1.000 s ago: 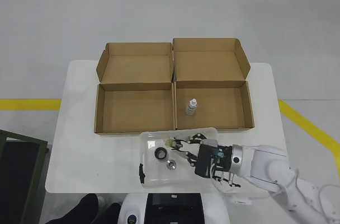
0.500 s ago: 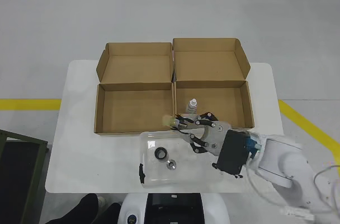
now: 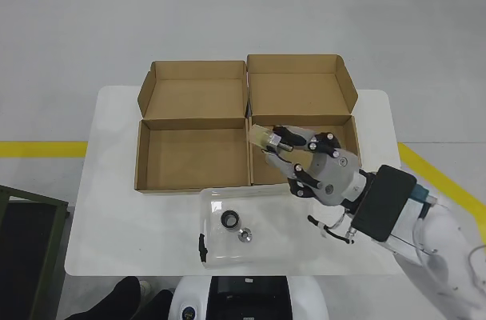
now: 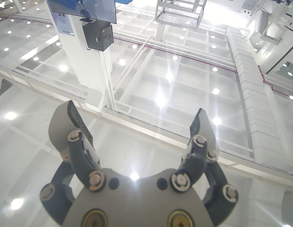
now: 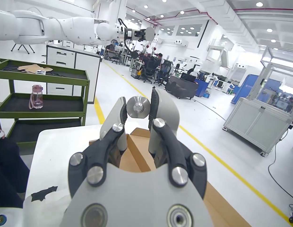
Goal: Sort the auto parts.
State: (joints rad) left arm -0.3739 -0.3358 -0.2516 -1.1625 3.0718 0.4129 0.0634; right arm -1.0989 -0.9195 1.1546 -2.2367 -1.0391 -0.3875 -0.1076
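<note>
Presently a small part with a yellowish see-through body and a round metal end (image 5: pixel 138 107) is pinched between the two fingers of the right gripper (image 5: pixel 137 110). It is held across its rim, with its flat face and centre stub turned toward the wrist. From above, this gripper and the part are seen over the right cardboard box (image 3: pixel 344 164), which lies directly beneath the fingers. The left cardboard box (image 3: pixel 191 156) lies off to one side of them. The clear tray (image 3: pixel 215 196), with a dark ring (image 3: pixel 229 218) and a small metal piece (image 3: pixel 244 234) in it, is set behind the gripper, toward the robot. The part is judged stiff, dense for its size and smooth, so a slip under a light squeeze is possible. The ribbed pads (image 5: pixel 153 106) are best kept on opposite sides of the rim. The left gripper (image 4: pixel 134 119) is spread apart with nothing in it, pointed at the ceiling.
</note>
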